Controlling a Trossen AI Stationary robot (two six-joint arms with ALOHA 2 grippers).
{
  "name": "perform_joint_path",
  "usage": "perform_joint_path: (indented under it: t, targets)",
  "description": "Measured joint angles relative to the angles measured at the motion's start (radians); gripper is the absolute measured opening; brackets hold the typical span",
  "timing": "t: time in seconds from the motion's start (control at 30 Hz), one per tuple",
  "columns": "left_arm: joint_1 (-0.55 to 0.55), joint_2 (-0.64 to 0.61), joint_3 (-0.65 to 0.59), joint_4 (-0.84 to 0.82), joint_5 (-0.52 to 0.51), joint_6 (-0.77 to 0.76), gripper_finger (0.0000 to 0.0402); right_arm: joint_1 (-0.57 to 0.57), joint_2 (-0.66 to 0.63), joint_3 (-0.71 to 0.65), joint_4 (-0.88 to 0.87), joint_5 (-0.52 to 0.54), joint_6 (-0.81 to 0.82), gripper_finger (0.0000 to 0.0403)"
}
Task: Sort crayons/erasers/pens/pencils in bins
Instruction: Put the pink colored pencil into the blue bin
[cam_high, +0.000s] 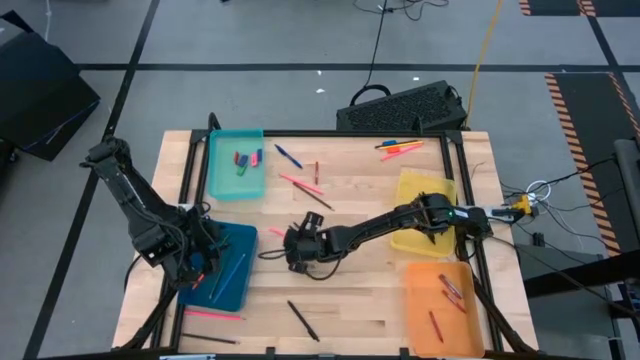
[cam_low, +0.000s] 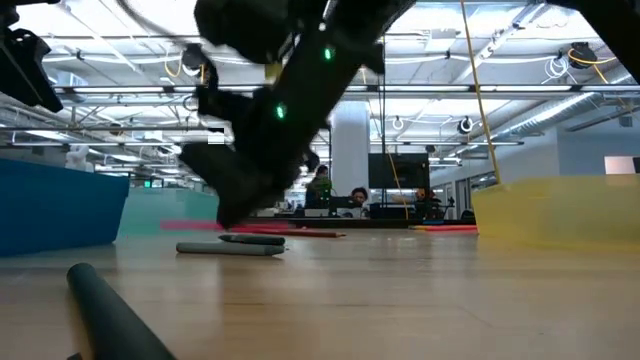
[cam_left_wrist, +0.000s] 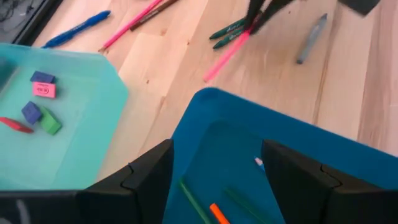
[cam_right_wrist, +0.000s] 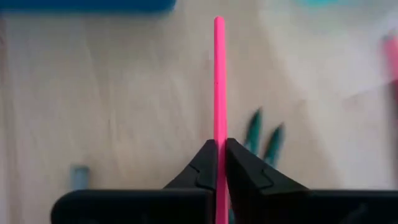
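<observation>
Right end effector (cam_high: 297, 247) reaching to mid-table, fingers pressed together on a long pink stick (cam_right_wrist: 218, 81), pinching it near one end so that most of its length juts forward over the wooden table (cam_high: 350, 300). Two dark green sticks (cam_right_wrist: 264, 138) lying on the wood just beyond the grip.

Left end effector (cam_left_wrist: 214, 180) hovering over the dark blue bin (cam_high: 228, 262) at the near left, fingers spread, nothing between them. Inside that bin, thin green and orange sticks (cam_left_wrist: 211, 208).

Teal bin (cam_high: 236, 164) at the far left, holding erasers (cam_left_wrist: 42, 91) in blue, pink and green, plus one short red piece. Yellow bin (cam_high: 422, 195) at the right, partly hidden under the right arm. Orange bin (cam_high: 440, 305) at the near right with a few red crayons (cam_high: 447, 290) in it.

Scattered loose on the wood: a blue pen (cam_high: 288, 156) and a short red stick beside the teal bin, pink sticks (cam_high: 300, 183) in the middle, orange and pink sticks (cam_high: 400, 149) at the far right, a long pink stick near the front left edge, a dark stick (cam_high: 303, 320) at the front centre, a grey stick (cam_left_wrist: 311, 38) close to the green ones.
</observation>
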Motion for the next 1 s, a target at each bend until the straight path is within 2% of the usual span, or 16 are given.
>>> perform_joint_path:
  t: [0.13, 0.33, 0.4, 0.6, 0.7, 0.77, 0.87, 0.93, 1.0]
  targets:
    - [0.000, 0.000, 0.000, 0.062, -0.026, 0.080, 0.0246, 0.015, -0.053, 0.005, -0.003, 0.055, -0.055, 0.0010]
    - [-0.008, 0.005, -0.002, 0.350, -0.034, 0.361, 0.0246, 0.073, -0.099, 0.003, 0.028, 0.104, -0.170, 0.0010]
    - [-0.006, 0.008, -0.002, 0.391, -0.043, 0.413, 0.0246, 0.092, -0.113, 0.005, 0.049, 0.118, -0.209, 0.0010]
    - [-0.007, 0.008, -0.002, 0.370, 0.004, 0.383, 0.0246, 0.159, -0.127, 0.004, 0.113, 0.121, -0.228, 0.0009]
    - [-0.026, 0.009, -0.002, 0.372, 0.005, 0.341, 0.0246, 0.214, -0.146, 0.005, 0.159, 0.174, -0.238, 0.0009]
    - [-0.057, 0.007, -0.020, 0.407, -0.033, 0.327, 0.0246, 0.248, -0.151, -0.007, 0.218, 0.223, -0.272, 0.0009]
    - [-0.115, 0.005, -0.098, 0.523, -0.175, 0.311, 0.0246, 0.285, -0.183, -0.070, 0.352, 0.245, -0.317, 0.0009]
    - [-0.134, 0.006, -0.173, 0.674, -0.257, 0.335, 0.0246, 0.292, -0.220, -0.139, 0.476, 0.243, -0.326, 0.0009]
    - [-0.121, 0.008, -0.244, 0.862, -0.288, 0.419, 0.0246, 0.294, -0.264, -0.232, 0.624, 0.244, -0.340, 0.0009]
